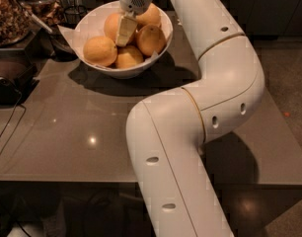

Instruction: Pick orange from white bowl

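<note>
- Camera view was taken up on the right by the white arm (200,107), which was bent in 2 places and reached toward the upper left of the frame.
- The white bowl (141,70) was seen standing on the grey surface (82,132), near its far edge and left of centre.
- 5 oranges were counted inside the white bowl: the left orange (99,51), the front orange (127,58), the right orange (152,39), the back-left orange (111,24) and the back-right orange (151,15).
- All 5 were seen resting in the white bowl, packed close and touching one another.
- The end effector (124,33) was lowered into the white bowl from above, with its pale tip set among the fruit.
- The tip was placed against the back-left orange and just beside the right orange, above the front orange.
- The end effector was closing, but whether it was grasping an orange yet could not be told, since its far side was hidden.
- A pale napkin (66,31) was seen just beside the bowl's left rim.
- A container of brownish pieces (8,14) was seen at the upper left corner.
- A black cable (7,127) was seen running along the left edge of the surface.
</note>
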Controlling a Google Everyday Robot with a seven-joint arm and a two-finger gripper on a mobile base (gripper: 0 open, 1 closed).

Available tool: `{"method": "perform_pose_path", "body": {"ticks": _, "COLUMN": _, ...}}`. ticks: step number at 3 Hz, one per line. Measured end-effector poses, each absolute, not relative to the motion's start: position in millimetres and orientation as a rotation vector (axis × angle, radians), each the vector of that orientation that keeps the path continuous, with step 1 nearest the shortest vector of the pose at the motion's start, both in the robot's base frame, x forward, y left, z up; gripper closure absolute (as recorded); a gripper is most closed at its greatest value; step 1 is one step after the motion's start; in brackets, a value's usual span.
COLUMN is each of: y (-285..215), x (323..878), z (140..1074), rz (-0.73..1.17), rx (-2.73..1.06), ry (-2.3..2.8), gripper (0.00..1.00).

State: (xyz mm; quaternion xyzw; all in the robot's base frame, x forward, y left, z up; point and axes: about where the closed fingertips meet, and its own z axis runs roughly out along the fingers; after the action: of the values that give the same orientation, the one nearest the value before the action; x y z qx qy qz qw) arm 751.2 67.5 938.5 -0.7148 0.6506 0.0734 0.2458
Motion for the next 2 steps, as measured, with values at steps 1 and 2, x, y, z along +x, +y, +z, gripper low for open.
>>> {"method": "perform_pose_path", "body": {"ticks": 1, "y": 71.9, "x": 755.2, "z": 955.2, "rz": 0.202, "rx": -1.901, "ry": 1.729, "gripper": 1.0}}
{"method": "perform_pose_path", "body": {"ticks": 2, "y": 73.2, "x": 754.4, "z": 977.6, "rz": 0.204, "rx": -1.856, "ry": 1.68, "gripper": 1.0}}
